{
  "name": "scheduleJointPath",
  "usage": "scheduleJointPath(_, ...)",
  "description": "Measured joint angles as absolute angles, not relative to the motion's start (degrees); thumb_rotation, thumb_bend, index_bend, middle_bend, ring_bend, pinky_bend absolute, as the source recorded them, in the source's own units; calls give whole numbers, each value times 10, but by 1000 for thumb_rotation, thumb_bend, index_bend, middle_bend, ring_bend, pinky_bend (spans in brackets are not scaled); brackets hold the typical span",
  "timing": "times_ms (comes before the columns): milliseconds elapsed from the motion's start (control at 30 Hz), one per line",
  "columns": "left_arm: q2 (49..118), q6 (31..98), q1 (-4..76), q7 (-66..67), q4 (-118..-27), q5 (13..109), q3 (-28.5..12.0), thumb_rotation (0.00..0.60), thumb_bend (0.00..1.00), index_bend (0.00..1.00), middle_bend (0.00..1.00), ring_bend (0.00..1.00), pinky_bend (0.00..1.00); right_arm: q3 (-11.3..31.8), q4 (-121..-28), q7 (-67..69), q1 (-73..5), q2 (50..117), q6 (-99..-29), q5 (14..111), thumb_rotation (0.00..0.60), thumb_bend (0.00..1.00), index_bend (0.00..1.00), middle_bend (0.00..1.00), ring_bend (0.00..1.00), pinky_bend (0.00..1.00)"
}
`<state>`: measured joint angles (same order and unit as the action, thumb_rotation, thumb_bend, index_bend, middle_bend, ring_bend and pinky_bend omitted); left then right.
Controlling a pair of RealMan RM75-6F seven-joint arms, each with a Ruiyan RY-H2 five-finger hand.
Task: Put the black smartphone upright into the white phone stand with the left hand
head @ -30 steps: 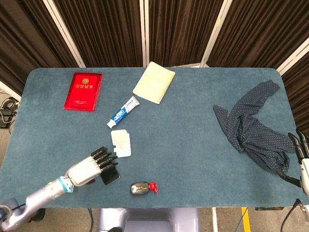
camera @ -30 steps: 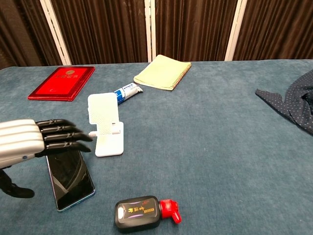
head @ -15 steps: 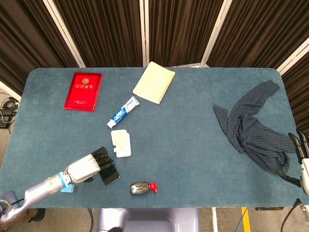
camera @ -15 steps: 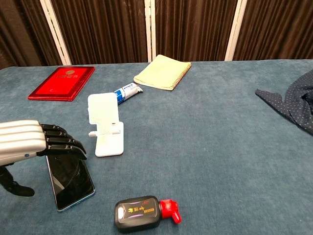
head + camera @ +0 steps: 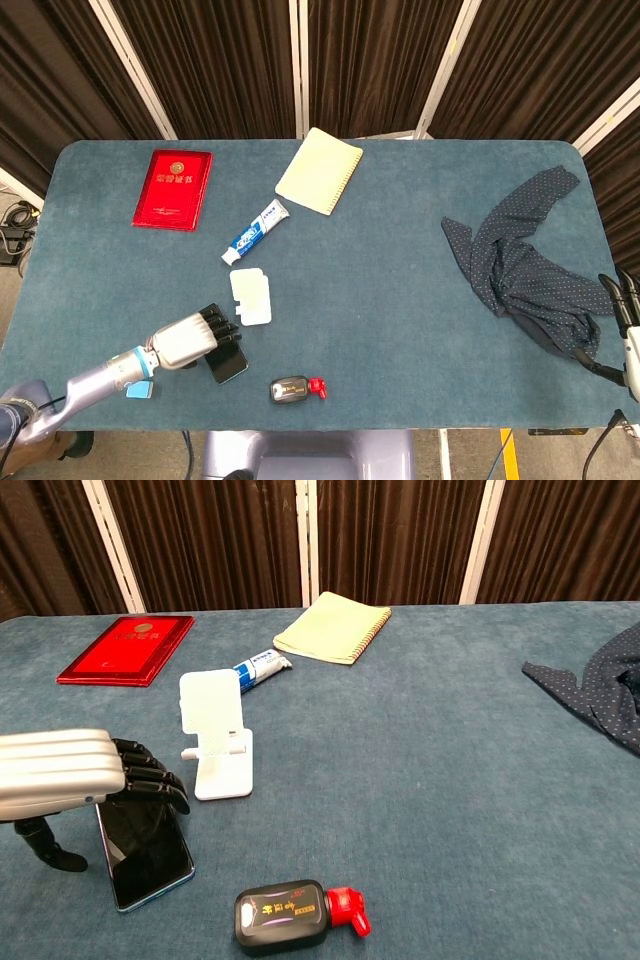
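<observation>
The black smartphone [image 5: 146,850] lies flat, screen up, on the near left part of the tabletop [image 5: 450,780], just near and left of the white phone stand [image 5: 215,735], which stands upright with its back plate raised and its ledge facing the near edge, ready to take a phone. The left robot hand [image 5: 85,775] hangs over the far end of the phone with its dark fingers [image 5: 150,777] curled downward over the phone's top edge and the thumb [image 5: 45,845] reaching down on the left side; this looks like the set-up for a pinch across the phone's width, but the frames do not show whether the fingers actually touch the phone, and the phone is not lifted, so the hand appears not to hold it yet. In the head view the same hand [image 5: 190,342] covers the far part of the phone [image 5: 230,366], leaving about its near half in sight. The right robot hand [image 5: 625,305] shows only as a few fingertips at the far right edge of the head view, beside the dark dotted cloth [image 5: 525,265]; it is open. The black bottle with a red cap [image 5: 295,914] lies on its side near the phone, close enough to be bumped during a lift.
</observation>
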<state>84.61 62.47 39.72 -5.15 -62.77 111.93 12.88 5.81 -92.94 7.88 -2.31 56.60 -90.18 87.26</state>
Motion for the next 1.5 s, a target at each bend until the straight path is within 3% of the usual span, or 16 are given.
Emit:
scheduleJointPath(600,875,596,408,-36,-622,1092,131,600,0,212,192,222,237,59,-928,85,-23,565,-900,870,600,0,0,0,0,0)
scheduleJointPath(1300,866,616,400,-24,-641,1078,136,600,0,581,430,418,382,59,-927,92,-22,564,-902,871,600,0,0,0,0,0)
scheduleJointPath(1500,849,633,395,-20,-653,1079,138,600,0,592,435,425,389,59,-928,92,-22,563,-903,872,600,0,0,0,0,0)
